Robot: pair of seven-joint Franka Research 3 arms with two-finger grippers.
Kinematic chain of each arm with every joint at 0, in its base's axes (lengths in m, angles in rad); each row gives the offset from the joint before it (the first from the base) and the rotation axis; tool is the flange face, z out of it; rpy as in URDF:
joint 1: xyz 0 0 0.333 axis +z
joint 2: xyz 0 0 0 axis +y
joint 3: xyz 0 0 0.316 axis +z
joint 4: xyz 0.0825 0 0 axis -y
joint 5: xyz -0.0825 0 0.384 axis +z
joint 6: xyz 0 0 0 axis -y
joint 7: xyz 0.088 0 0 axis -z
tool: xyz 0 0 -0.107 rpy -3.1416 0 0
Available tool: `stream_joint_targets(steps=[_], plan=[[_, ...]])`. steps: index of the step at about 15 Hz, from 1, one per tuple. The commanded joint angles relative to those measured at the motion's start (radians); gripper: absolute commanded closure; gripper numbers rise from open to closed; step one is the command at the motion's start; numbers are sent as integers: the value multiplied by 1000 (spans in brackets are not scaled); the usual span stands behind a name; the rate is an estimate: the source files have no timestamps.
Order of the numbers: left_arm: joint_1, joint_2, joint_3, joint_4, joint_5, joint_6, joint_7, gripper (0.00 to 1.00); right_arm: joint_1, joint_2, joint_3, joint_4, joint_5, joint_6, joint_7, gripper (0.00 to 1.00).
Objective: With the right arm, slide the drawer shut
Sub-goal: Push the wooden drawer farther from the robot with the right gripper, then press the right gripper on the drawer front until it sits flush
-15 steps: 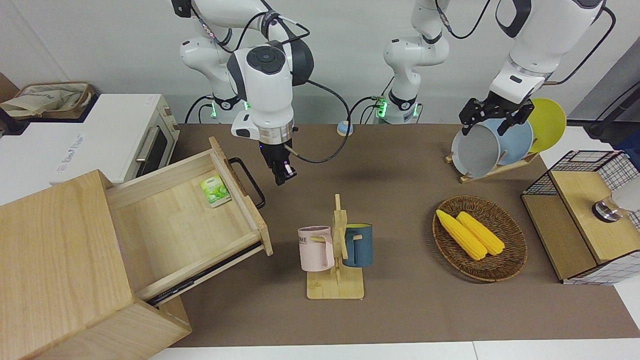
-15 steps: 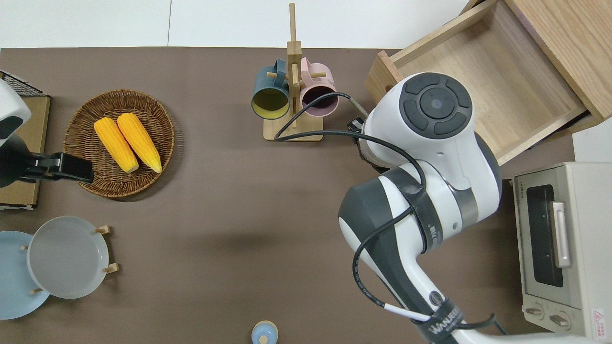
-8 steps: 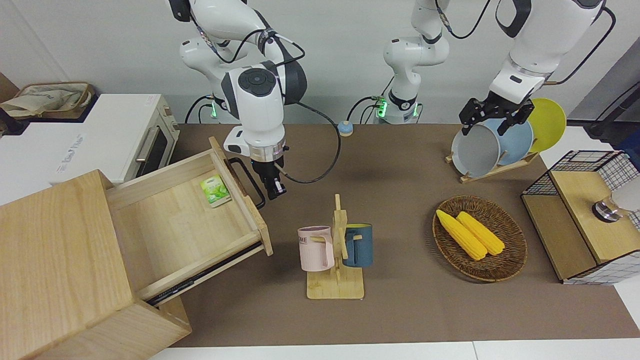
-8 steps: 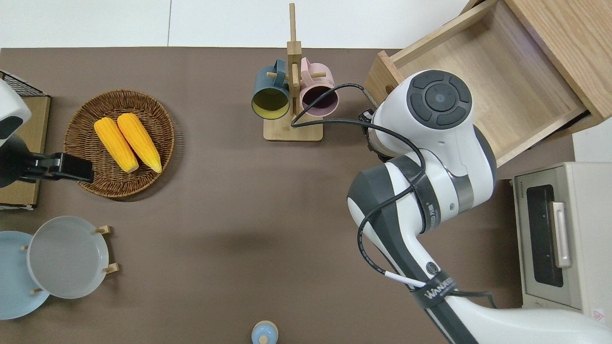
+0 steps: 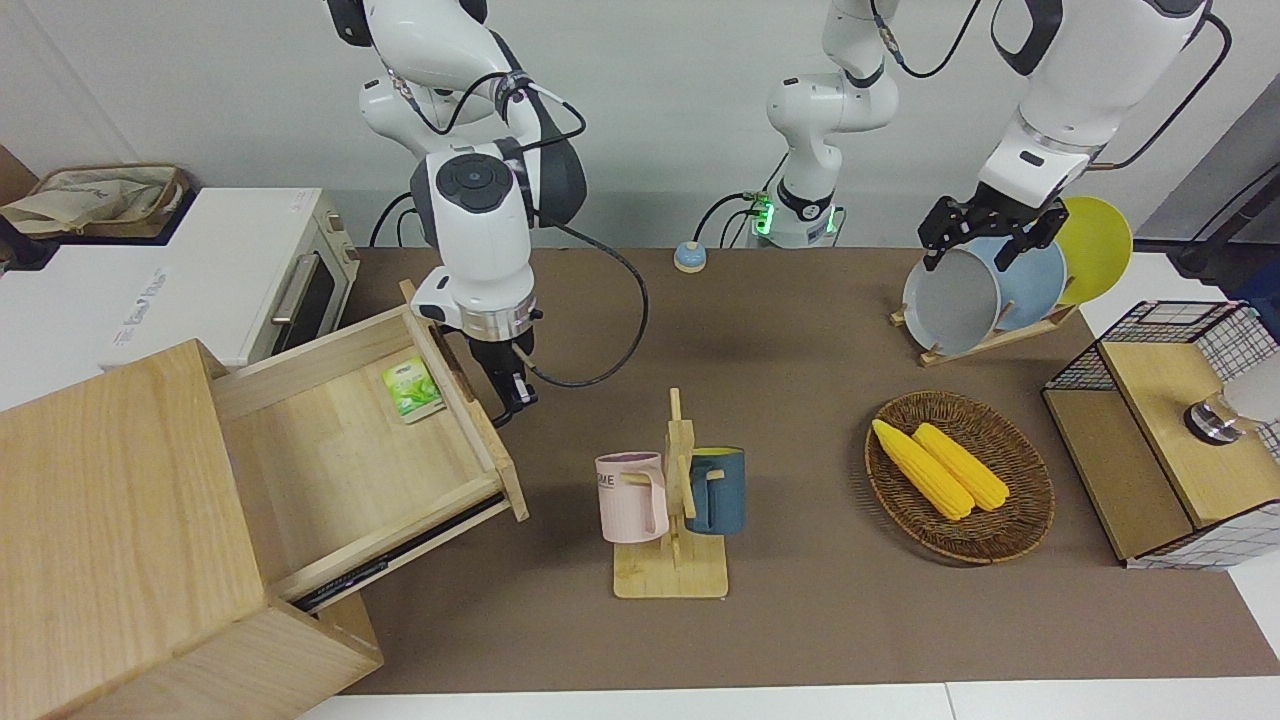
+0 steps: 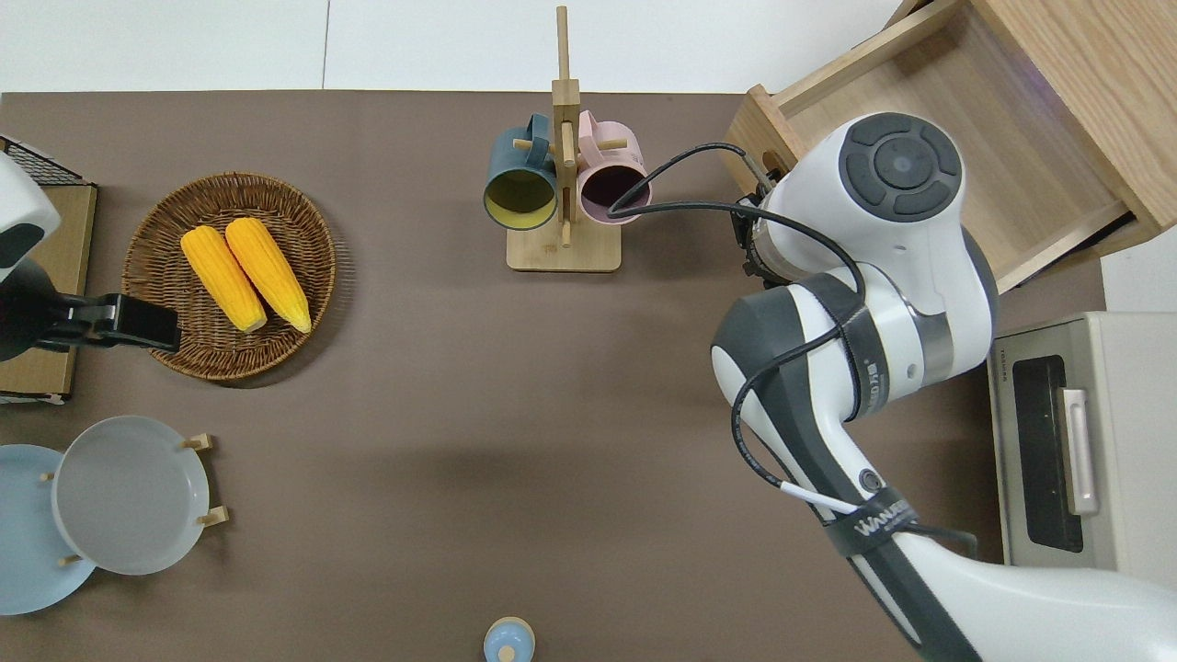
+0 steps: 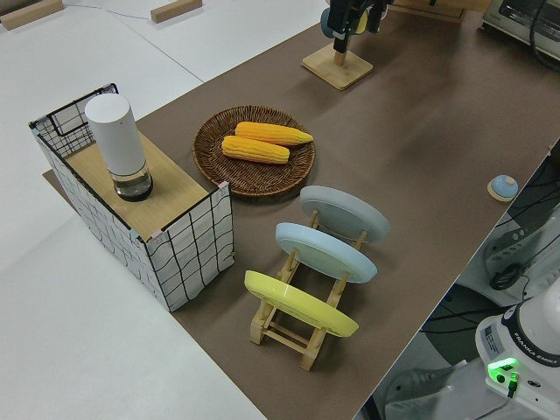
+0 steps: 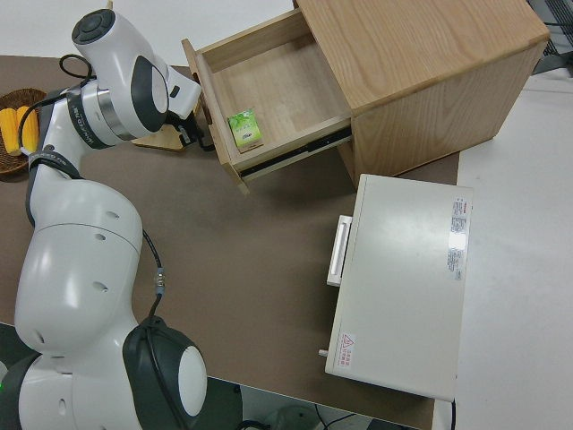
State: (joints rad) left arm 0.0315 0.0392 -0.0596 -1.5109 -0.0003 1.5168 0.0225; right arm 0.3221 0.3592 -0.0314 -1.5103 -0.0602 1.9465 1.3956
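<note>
The light-wood drawer [image 5: 340, 450] stands part-way out of the pale cabinet [image 5: 110, 520] at the right arm's end of the table. A small green packet [image 5: 411, 390] lies inside it near the front panel. My right gripper [image 5: 512, 398] is shut and pressed against the outside of the drawer front at the black loop handle [image 8: 211, 143]. In the overhead view the arm's wrist hides the gripper over the drawer's [image 6: 975, 119] front edge. In the right side view the right gripper [image 8: 192, 136] sits against the drawer's [image 8: 277, 90] front panel. The left arm is parked.
A wooden mug tree [image 5: 672, 500] with a pink and a blue mug stands close to the drawer front. A white toaster oven [image 5: 300, 280] sits beside the cabinet, nearer to the robots. A corn basket [image 5: 958, 475], plate rack [image 5: 985, 285] and mesh box [image 5: 1170, 430] stand toward the left arm's end.
My right gripper came down from over the table to the drawer front. The drawer has slid a short way into the cabinet, and the packet went with it.
</note>
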Motion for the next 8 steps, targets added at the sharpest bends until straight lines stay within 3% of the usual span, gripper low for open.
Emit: stream_joint_targets(steps=[1, 5, 8], plan=[[4, 11, -6, 24, 17, -20, 10, 7, -60, 18, -1, 31, -12, 20, -87, 1000], [4, 11, -6, 26, 17, -20, 10, 7, -115, 23, -1, 42, -7, 22, -200, 1000], [4, 11, -6, 26, 17, -20, 10, 7, -164, 24, -1, 41, 0, 81, -268, 1000]])
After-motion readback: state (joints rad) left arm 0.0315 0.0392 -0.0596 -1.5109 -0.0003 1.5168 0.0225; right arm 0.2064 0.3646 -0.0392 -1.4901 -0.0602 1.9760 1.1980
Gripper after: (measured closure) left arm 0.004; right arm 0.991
